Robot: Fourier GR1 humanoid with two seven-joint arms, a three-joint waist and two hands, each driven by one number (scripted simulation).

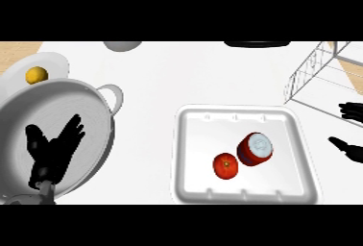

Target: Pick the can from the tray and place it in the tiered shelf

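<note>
Black right hand (349, 129) open beside tray (306, 158), off can (256, 149).

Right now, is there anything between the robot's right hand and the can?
In the head view, only the tray's white rim and a strip of bare counter separate the right hand from the can.

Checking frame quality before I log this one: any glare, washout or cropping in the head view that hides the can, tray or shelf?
Head view: white tray nearly blends into the pale counter, only faint rim shading. The can and tomato read clearly. The wire tiered shelf is thin-lined and cut by the right edge, as is the right hand. The left hand stands out dark over the pan.
</note>
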